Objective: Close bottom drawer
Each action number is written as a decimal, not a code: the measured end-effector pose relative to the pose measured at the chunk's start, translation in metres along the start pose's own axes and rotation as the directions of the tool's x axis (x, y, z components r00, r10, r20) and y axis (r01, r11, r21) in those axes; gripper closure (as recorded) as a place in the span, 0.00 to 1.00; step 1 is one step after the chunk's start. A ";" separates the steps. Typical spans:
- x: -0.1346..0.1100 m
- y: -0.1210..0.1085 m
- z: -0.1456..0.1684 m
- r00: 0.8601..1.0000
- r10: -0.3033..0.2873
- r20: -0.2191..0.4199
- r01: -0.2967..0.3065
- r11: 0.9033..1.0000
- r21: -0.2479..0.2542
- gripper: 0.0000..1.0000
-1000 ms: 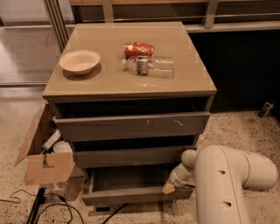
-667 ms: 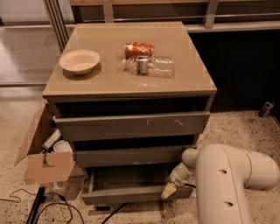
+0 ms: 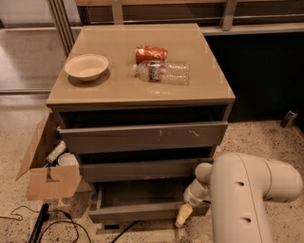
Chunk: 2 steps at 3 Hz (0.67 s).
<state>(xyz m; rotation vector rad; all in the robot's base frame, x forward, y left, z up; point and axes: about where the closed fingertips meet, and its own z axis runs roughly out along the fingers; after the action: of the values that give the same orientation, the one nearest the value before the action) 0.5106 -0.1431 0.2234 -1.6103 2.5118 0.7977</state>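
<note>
Floor: pale speckled stone floor [image 3: 259,142], dimly lit.
Furniture: grey-brown cabinet [image 3: 142,92] with a glossy tan top, centre of the scene.
Far side: metal rail [image 3: 228,12] behind the cabinet, with a dark panel [image 3: 263,71] below it at the right.
Far left: glass pane [image 3: 28,57] in a slanted metal frame.
Near left: open cardboard box [image 3: 50,178] beside the cabinet; black cables [image 3: 66,220] on the floor.
Gripper [image 3: 184,217]: low, at the cabinet's near right foot.

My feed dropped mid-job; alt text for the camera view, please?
The bottom drawer stands open, with the gripper at the right end of its front. On the cabinet top are a bowl, can and bottle.
</note>
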 end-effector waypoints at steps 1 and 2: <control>-0.004 -0.002 0.003 0.999 -0.030 0.024 0.031 0.999 -0.022 0.00; -0.017 0.003 -0.003 0.988 -0.107 0.110 0.115 0.991 -0.065 0.00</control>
<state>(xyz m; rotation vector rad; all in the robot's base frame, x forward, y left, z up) 0.5162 -0.1297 0.2328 -1.6648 2.3247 0.9419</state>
